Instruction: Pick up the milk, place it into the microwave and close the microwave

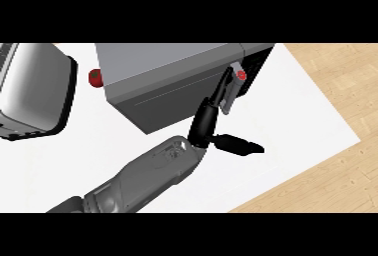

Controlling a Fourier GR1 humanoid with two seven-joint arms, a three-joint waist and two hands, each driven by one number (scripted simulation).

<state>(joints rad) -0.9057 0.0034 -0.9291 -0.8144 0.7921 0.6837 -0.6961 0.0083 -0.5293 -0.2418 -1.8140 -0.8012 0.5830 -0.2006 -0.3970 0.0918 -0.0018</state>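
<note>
The grey microwave (170, 65) stands at the back of the white counter, its door closed and its dark control panel at the right. A toaster, pale with a black base, stands off to the far left. The microwave's door handle, narrow and grey with a red spot at its top, is at the right of its front beside the control panel. My left hand (203, 125) reaches up from the lower left. Its straight fingers (220, 92) lie along the door handle's left side and the thumb (240, 145) sticks out to the right, away from it. The hand is open.
A small red round object (96, 77) sits between the toaster and the microwave's left side. The counter's edge (317, 165) runs diagonally at the right, with wooden floor (339, 75) beyond it.
</note>
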